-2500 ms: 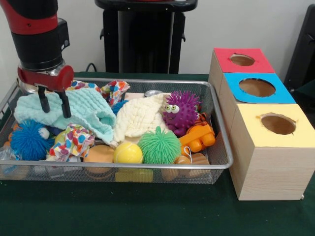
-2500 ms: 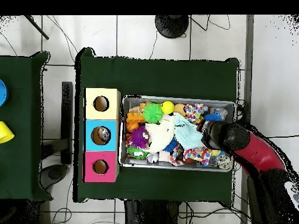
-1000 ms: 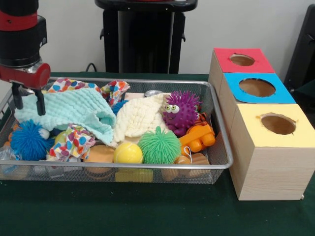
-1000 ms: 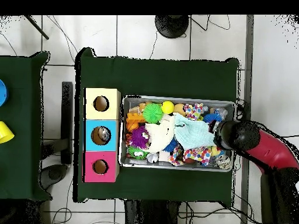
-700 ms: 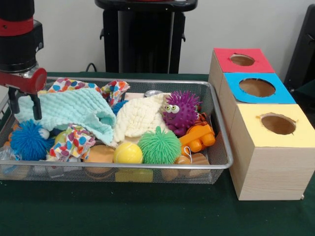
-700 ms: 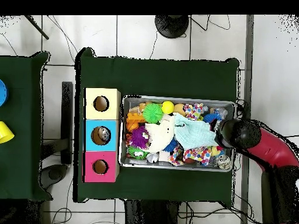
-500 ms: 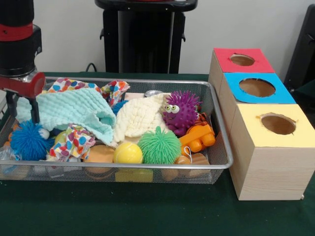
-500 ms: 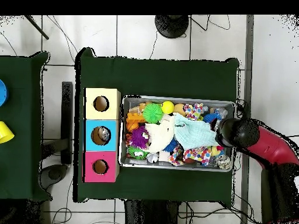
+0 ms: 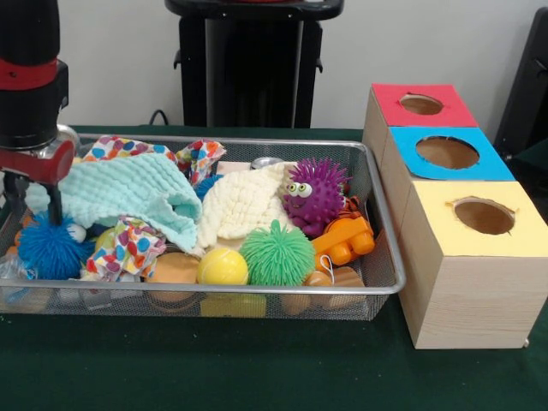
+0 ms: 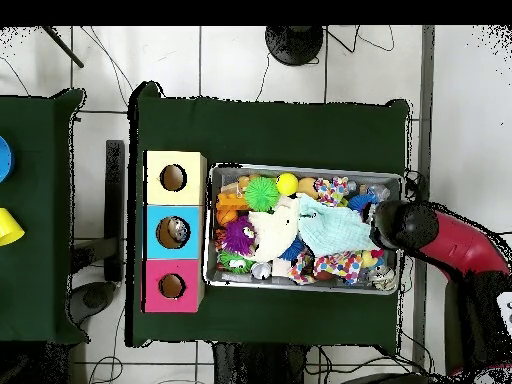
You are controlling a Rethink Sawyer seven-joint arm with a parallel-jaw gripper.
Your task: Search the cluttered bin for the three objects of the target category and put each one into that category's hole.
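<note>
The wire mesh bin [image 9: 383, 224] holds a mint cloth [image 9: 128, 195], a cream cloth [image 9: 244, 205], a dotted cloth [image 9: 128, 244], a blue spiky ball [image 9: 50, 244], a green spiky ball [image 9: 276, 253], a purple spiky toy [image 9: 315, 195], a yellow ball [image 9: 223, 267] and an orange toy [image 9: 344, 240]. My gripper [image 9: 34, 216] is open at the bin's left end, just above the blue spiky ball. The mint cloth's left end lies behind its fingers. In the overhead view the arm covers the gripper [image 10: 382, 226] at the bin's right end.
Three wooden boxes with round holes stand right of the bin: red top [image 9: 424, 104], blue top [image 9: 447, 152], yellow top [image 9: 484, 216]. Something lies inside the blue box's hole [image 10: 172, 232]. A black stand [image 9: 248, 68] rises behind the bin.
The gripper has moved left from the middle of the mint cloth to its left end and has come down toward the blue spiky ball. The cloth lies as it did before.
</note>
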